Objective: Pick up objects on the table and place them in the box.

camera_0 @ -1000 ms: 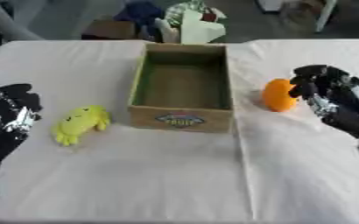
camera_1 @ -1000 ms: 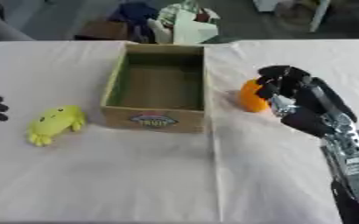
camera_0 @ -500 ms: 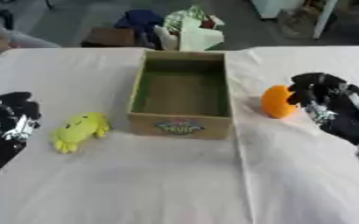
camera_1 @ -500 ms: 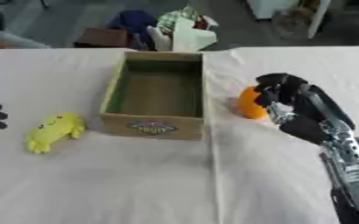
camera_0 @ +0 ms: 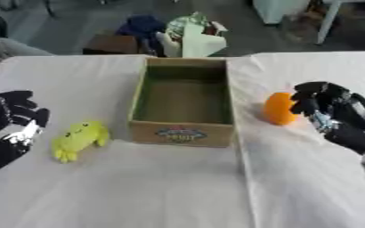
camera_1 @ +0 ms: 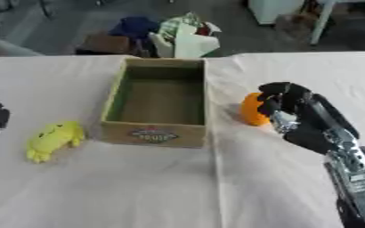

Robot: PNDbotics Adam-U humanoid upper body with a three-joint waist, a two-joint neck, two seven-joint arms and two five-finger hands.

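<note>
In the left eye view we see the box [camera_0: 184, 106] in the middle of the desk [camera_0: 154, 187], open at the top and with nothing in it; the orange ball [camera_0: 278, 108] sits on the desk just to the right of the box; our right hand [camera_0: 332, 116] is near the ball, with its fingers [camera_0: 304, 101] curled over the ball's right side but not touching it; we think we are at the step of reaching for the yellow toy with the left hand, and the fingers are not round it yet; next we need to reach the toy, close on it, lift it over the box wall, and let it drop inside; the yellow frog toy [camera_0: 78, 139] lies on the desk to the left of the box, a little apart from it; our left hand [camera_0: 11, 125] moves and opens near the toy with its fingers bent and holding nothing.

In the right eye view the right hand's fingers hide more of the ball, but the hand does not hold it; we see more of the right arm [camera_1: 351, 167] going down to the corner; the left hand only peeks in at the left edge, so this view does not show what its fingers do; the left eye view shows that hand much better.
</note>
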